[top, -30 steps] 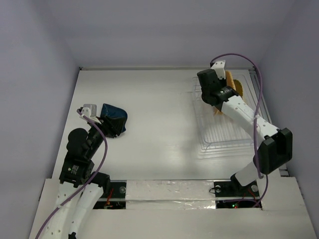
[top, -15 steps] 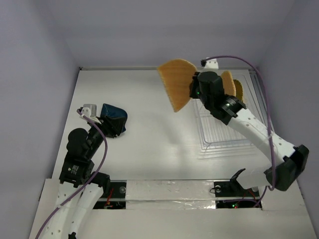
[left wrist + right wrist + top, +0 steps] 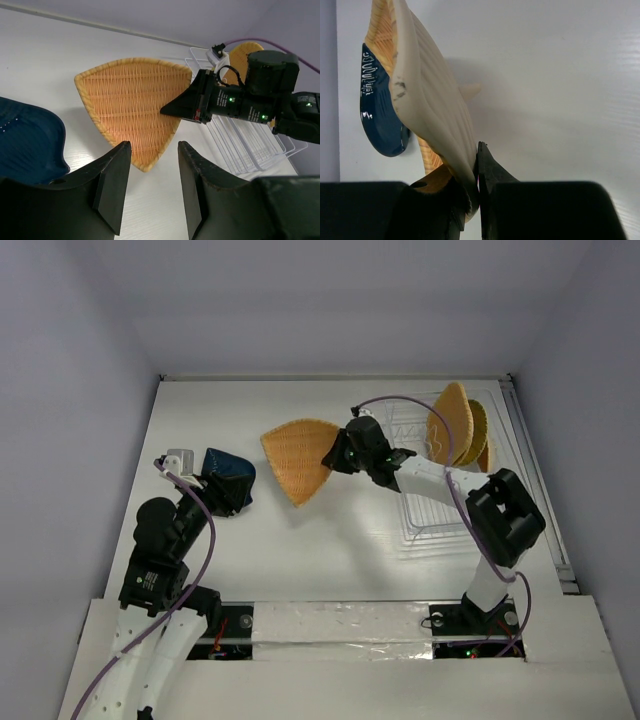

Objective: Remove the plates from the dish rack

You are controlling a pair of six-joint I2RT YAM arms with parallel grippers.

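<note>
leaf plate [image 3: 297,460] carried left, clear of rack [image 3: 440,515]; right gripper [image 3: 331,452] clamped on its edge. left gripper [image 3: 152,150] jaws apart beside blue dish [image 3: 232,472].

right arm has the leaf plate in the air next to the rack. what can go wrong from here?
1. The right gripper pinches the leaf-shaped plate only at its rim, and it hangs tilted; it may slip.
2. The blue dish and the open left gripper lie just left of it; going further left might clip them.
3. The right arm crosses the dish rack near two upright plates; it could knock them.
</note>
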